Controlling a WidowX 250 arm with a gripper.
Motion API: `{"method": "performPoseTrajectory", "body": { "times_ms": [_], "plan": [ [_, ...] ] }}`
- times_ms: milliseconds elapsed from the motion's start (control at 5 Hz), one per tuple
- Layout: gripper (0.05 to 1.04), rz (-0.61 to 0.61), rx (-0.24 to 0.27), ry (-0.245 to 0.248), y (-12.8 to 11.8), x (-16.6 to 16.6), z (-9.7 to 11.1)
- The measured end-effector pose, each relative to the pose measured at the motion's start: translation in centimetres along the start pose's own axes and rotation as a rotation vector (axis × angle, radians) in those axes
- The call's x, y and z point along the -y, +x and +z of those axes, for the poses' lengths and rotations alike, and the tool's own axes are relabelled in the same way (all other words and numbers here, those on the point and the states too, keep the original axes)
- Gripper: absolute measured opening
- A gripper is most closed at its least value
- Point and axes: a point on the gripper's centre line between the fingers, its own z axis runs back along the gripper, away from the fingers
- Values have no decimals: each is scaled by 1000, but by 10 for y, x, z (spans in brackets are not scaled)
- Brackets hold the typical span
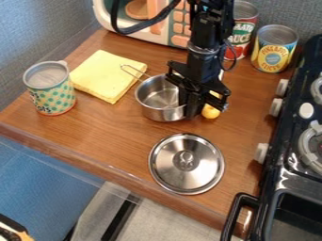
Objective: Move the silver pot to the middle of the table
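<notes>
- One black pincer (190, 111) hangs over the right side of the silver pot (155, 100); from here I can't tell whether it's open, closed or gripping the rim.
- The pot itself sits upright and uncovered on the wooden desk (116, 129), its wire handle (133, 71) sticking out over the edge of a yellow cloth (100, 74).
- Just beside the pincer, partly hidden, there's a small yellow thing (211, 112).
- Nearer the desk's front edge lies a round metal lid (179, 175), knob up, apart from the pot.
- Over on the left, a green-dotted can (52, 95) stands next to the cloth.
- Toward the back are a red-labelled can (244, 34), a yellow-labelled can (274, 49) and a toy microwave (165, 32).
- Along the right runs a black stove (292, 181) with pale knobs.
</notes>
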Motion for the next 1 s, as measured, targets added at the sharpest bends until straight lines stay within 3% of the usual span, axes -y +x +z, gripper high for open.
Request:
{"method": "performPoseTrajectory", "body": {
  "times_ms": [200, 600, 800, 1000],
  "plan": [
    [285, 3, -22, -11, -2, 3, -7],
    [880, 6, -63, -27, -8, 6, -8],
    [1009, 9, -35, -34, -13, 8, 5],
    [1005, 23, 11, -31, -15, 8, 23]
  ]
}}
